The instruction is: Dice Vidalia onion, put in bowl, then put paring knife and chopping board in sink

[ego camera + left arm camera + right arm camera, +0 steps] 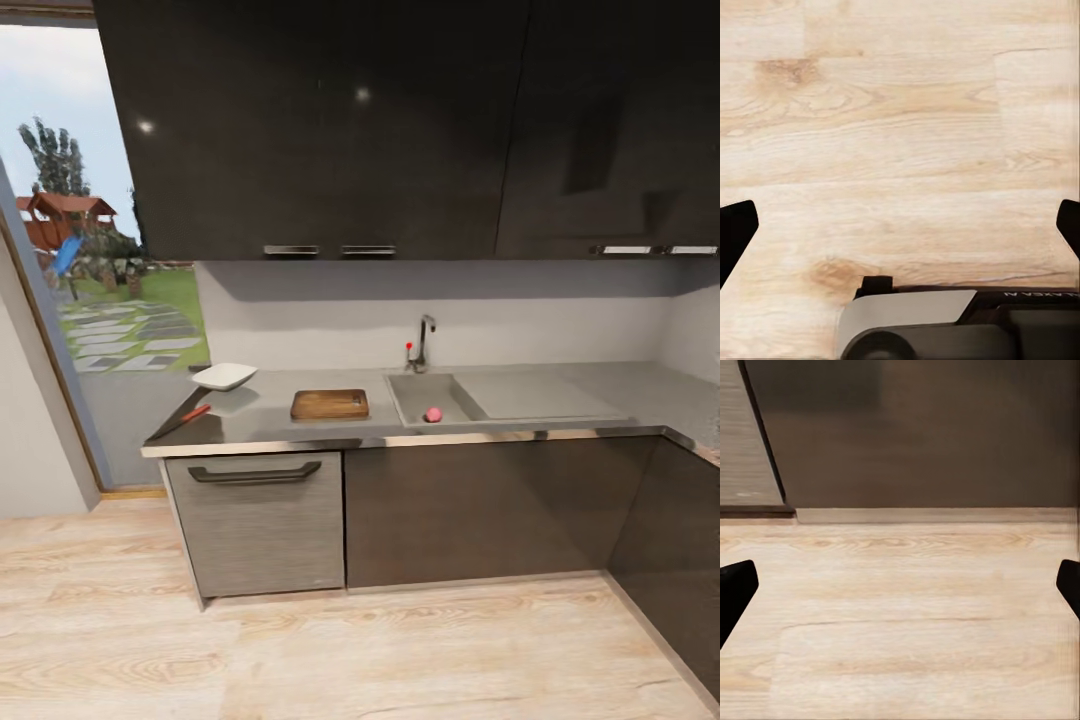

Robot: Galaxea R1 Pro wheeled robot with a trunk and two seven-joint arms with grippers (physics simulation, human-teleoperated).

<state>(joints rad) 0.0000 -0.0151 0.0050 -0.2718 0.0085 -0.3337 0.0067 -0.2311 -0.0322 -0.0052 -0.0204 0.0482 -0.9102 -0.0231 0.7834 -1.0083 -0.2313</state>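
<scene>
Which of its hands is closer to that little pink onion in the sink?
Right, probably. The right hand faces the lower cabinets, toward the onion; the left hand points down at floor beside the robot's base. Both are far off.

Paring knife (pixel 181 419) blade tip indistinct against countertop (pixel 260 420).

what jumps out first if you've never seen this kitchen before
The small pinkish-red Vidalia onion lying in the steel sink stands out, just below the chrome tap with its red knob. To the left on the grey countertop lie the brown chopping board, then the white bowl and the red-handled paring knife near the end by the open doorway with garden beyond.
</scene>
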